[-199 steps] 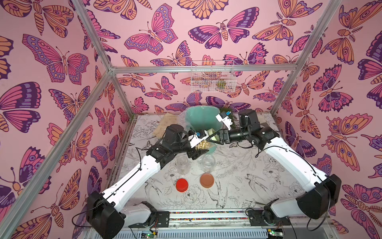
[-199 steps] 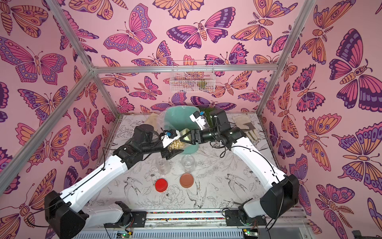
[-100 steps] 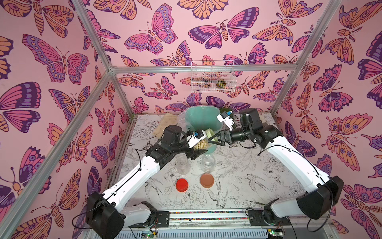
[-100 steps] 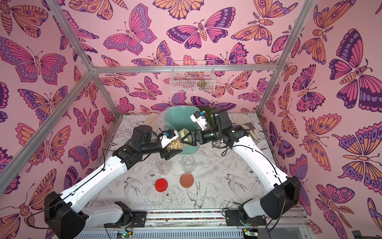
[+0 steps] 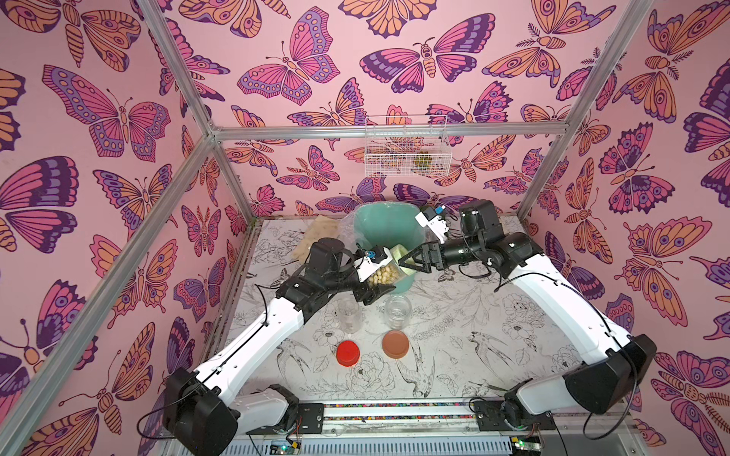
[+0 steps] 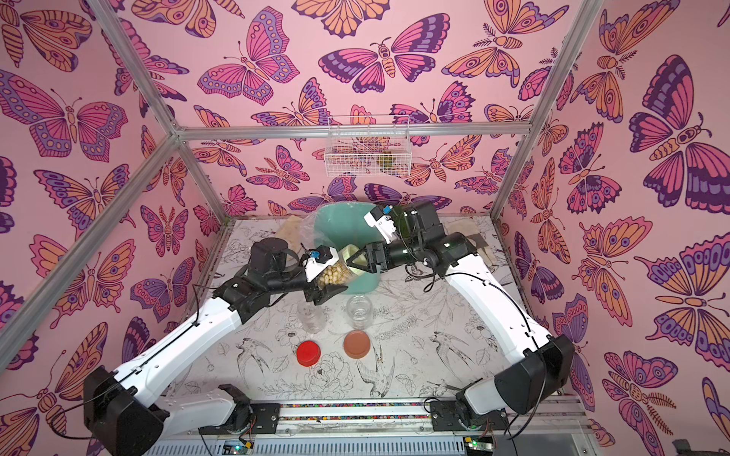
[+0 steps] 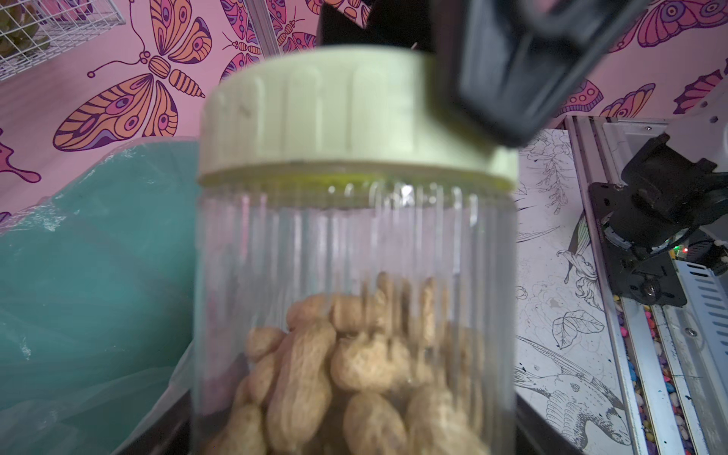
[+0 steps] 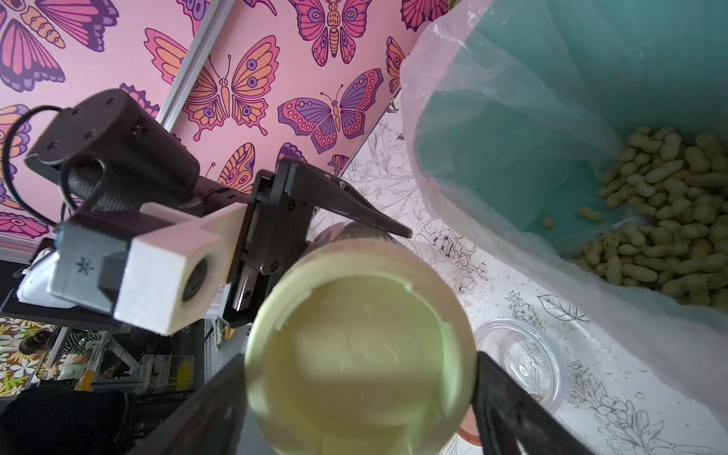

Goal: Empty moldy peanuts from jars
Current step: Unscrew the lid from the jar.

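Setting: pink butterfly walls point(image 5: 316, 79) enclose a tabletop point(image 5: 454, 316) printed with ink-drawn birds and flowers.
Left pincer point(image 5: 378, 279): clenched on the clear body of a jar point(image 5: 389, 272), which lies on its side at frame centre in both top views, just in front of the teal bin point(image 5: 379, 229).
Right pincer point(image 5: 407, 263): jaws set wide, with one finger point(image 8: 508, 398) on each side of the jar's pale green lid point(image 8: 360, 354), close against its rim. Whether they press it or only flank it cannot be told.
Peanuts: beige peanuts point(image 7: 354, 374) fill the base end of the held jar, and a peanut heap point(image 8: 662, 236) lies in the plastic-lined bin.
Hard to see: the left pincer's upper finger is hidden behind its white camera block point(image 5: 375, 263). The lid is blurred in both wrist views.
Arms: both reach in from the lower corners with elbows bent, their wrists facing each other across the jar.
Table: one lidless jar point(image 5: 349, 318) and a second lidless jar point(image 5: 397, 312) stand upright below the held jar. Lower still, a red lid point(image 5: 347, 353) and a brown lid point(image 5: 396, 344) lie flat, apart from each other.
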Robot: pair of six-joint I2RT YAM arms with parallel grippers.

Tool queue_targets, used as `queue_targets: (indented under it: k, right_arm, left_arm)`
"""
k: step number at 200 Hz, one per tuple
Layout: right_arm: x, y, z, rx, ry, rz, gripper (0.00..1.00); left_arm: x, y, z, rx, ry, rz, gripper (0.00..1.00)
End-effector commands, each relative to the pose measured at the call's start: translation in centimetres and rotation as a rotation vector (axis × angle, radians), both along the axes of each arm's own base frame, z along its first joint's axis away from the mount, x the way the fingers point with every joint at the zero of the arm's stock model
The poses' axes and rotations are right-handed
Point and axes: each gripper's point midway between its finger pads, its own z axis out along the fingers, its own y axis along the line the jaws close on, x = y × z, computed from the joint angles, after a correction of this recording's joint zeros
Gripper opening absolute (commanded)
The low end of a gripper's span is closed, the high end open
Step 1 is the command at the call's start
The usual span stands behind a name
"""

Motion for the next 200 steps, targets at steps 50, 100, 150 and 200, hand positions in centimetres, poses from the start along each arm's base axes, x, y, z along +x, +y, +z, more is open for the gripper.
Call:
queue_targets:
  k: [50,100,150,200]
  right_arm:
    - [0.0,0.2,0.3,0.002,-0.018,0.017,0.91]
    - [0.0,0.4,-0.2,-0.032,-0.031,0.016,0.91]
    - [-0.1,0.6,-0.3,-0.039,-0.042,0.028,0.85]
    - [-0.8,0.0,0.1,-0.057,-0.181,0.097,0.47]
  left_arm:
    - [-0.6,-0.3,1.5,-0.052,-0.017,-0.043,0.0]
    - [-0.7,-0.3,1.5,-0.051,-0.013,-0.046,0.0]
    - [-0.7,-0.4,1.6,-0.052,-0.012,-0.049,0.0]
    - [-1.2,-0.3,1.4,-0.045,0.015,-0.083,0.0]
